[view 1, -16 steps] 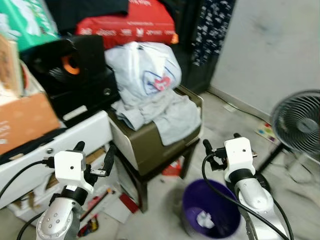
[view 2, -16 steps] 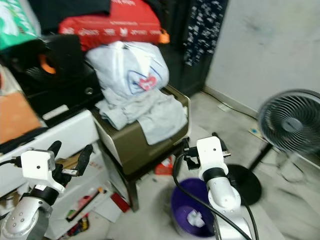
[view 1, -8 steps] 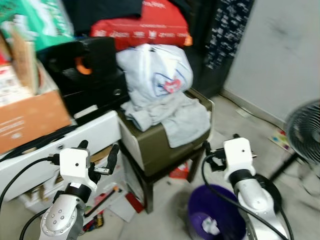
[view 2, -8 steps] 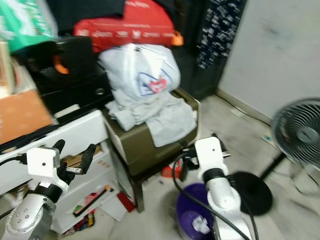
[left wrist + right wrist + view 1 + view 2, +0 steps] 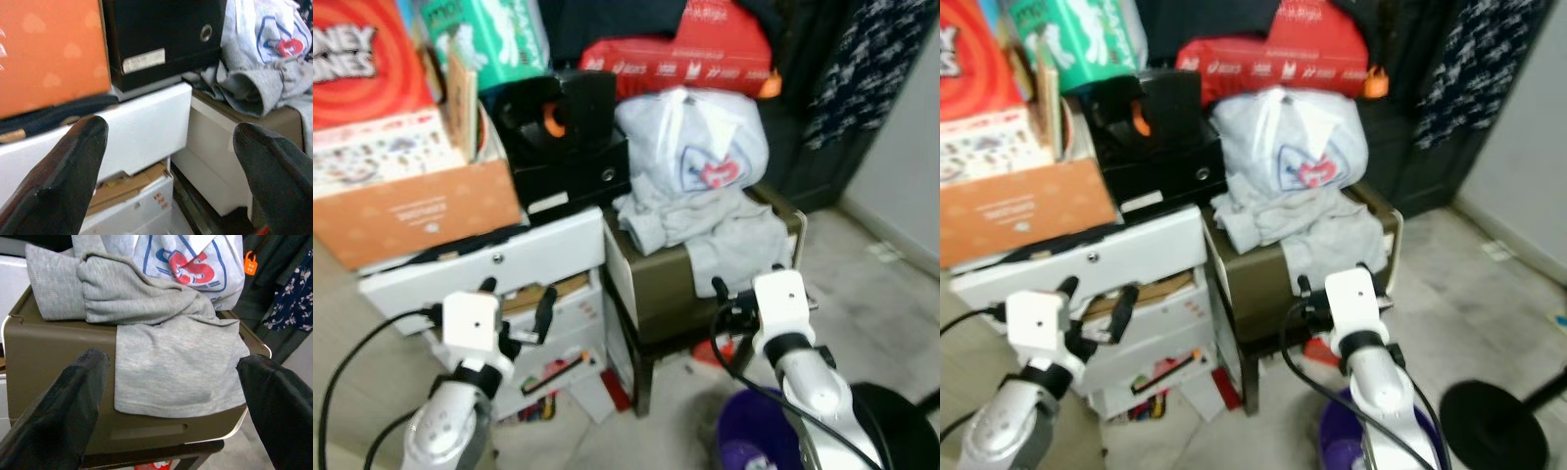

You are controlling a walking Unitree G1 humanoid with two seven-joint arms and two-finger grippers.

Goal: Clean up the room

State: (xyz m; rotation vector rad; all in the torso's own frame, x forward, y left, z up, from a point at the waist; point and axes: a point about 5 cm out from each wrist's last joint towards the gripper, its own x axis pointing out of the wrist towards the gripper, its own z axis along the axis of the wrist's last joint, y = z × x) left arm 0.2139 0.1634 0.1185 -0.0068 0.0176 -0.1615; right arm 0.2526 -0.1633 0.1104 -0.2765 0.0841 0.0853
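So you've got both arms raised in front of a pretty cluttered corner. Your left hand (image 5: 517, 305) is spread wide with nothing in it, hovering in front of the white drawer unit (image 5: 509, 259). In the left wrist view those black fingers (image 5: 68, 161) frame the drawer front, with the black box (image 5: 161, 39) sitting on top of the unit and an orange cardboard box (image 5: 49, 54) next to it.

Your right hand (image 5: 171, 396) is also wide apart and empty, pointed straight at the olive-brown storage box (image 5: 58, 396) on its dark stool. The grey clothing (image 5: 166, 362) is the thing to deal with here: it's piled on the lid of that box, one flap hanging over the front edge, with a white bag with a red and blue logo (image 5: 695, 142) sitting on the heap behind it. The hand is near the cloth but not touching it.

Higher up there's a red package (image 5: 690, 54) and a black speaker with an orange centre (image 5: 553, 108). Down on the floor by your right arm you can see a purple bin (image 5: 754, 446), and some loose bits (image 5: 553, 372) lie on the low shelf under the drawers. Head views are a bit blurry.
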